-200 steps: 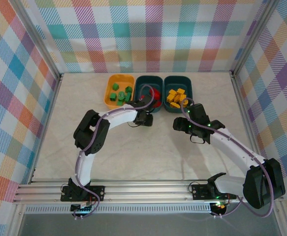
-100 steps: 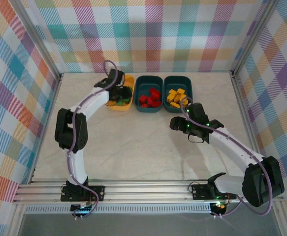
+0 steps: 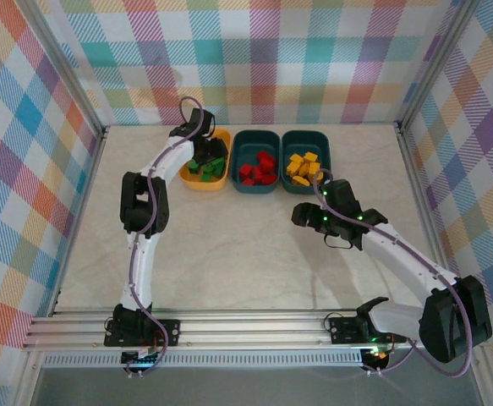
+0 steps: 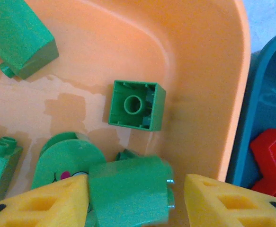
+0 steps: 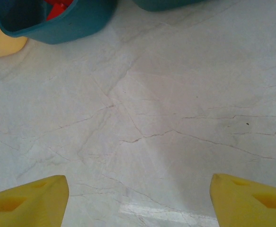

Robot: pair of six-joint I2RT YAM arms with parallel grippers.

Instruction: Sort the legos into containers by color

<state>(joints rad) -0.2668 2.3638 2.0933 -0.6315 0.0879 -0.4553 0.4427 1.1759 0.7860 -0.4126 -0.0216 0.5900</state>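
Note:
My left gripper (image 3: pixel 202 135) hangs over the orange-yellow tub (image 3: pixel 187 174) at the back left. Its jaws stand open around a blurred green lego (image 4: pixel 128 194). That brick rests against the left finger (image 4: pixel 43 203), with a gap to the right finger (image 4: pixel 232 201). Several green legos (image 4: pixel 137 104) lie in this tub. Red legos (image 3: pixel 259 167) fill the middle teal tub (image 3: pixel 238 162), and yellow legos (image 3: pixel 303 167) fill the right teal tub (image 3: pixel 327 154). My right gripper (image 3: pixel 301 216) is open above bare table (image 5: pixel 138 201), in front of the tubs, holding nothing.
The three tubs stand side by side against the back of the pale marble table (image 3: pixel 254 254). Checkered walls close in the back and both sides. In the right wrist view the middle teal tub's corner (image 5: pixel 66 23) shows at the top left.
My left arm has swung from the table's middle back to the orange-yellow tub. Its jaws have widened and loosened on the green lego. The right arm has barely moved.

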